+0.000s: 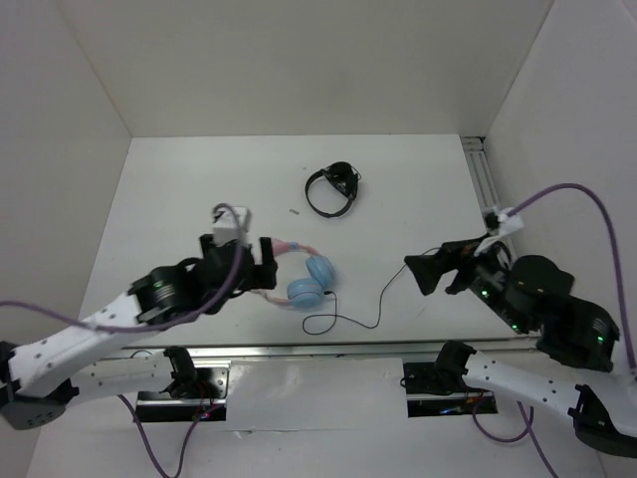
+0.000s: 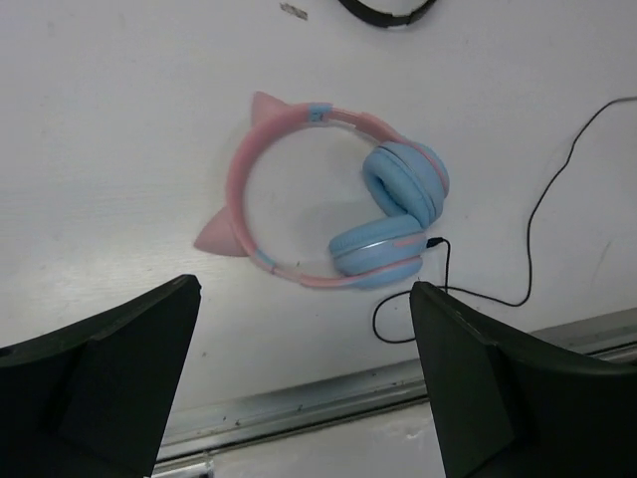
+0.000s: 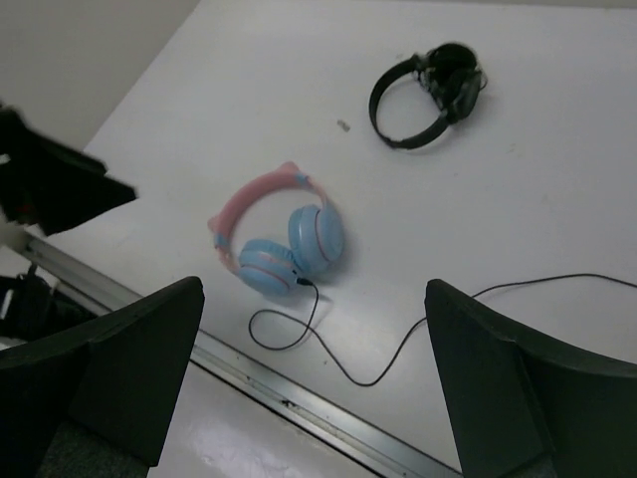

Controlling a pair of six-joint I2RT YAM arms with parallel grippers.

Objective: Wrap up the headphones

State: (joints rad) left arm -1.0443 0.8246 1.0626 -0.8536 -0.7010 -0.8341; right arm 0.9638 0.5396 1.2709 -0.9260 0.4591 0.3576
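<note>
While the headphones (image 1: 319, 270) lie on the table (image 1: 199, 199), nothing is gripped. The left gripper (image 2: 304, 289) and right gripper (image 3: 314, 289) are spread wide.

Finding: a robotics laboratory test cell, not a home, shop or office.

Grounds:
- A plain white bench (image 1: 199, 179) is boxed in by bare white panels (image 1: 299, 60) at the left, top and right of the frame.
- A slotted aluminium rail (image 1: 328, 351) runs along the bench's lower edge. A similar slotted aluminium post (image 1: 485, 179) lies at upper right.
- Two white-and-black robot arms stand at the bottom of the frame, one at lower left (image 1: 90, 334) and one at lower right (image 1: 528, 383). Both trail thick purple cables (image 1: 577, 189).
</note>
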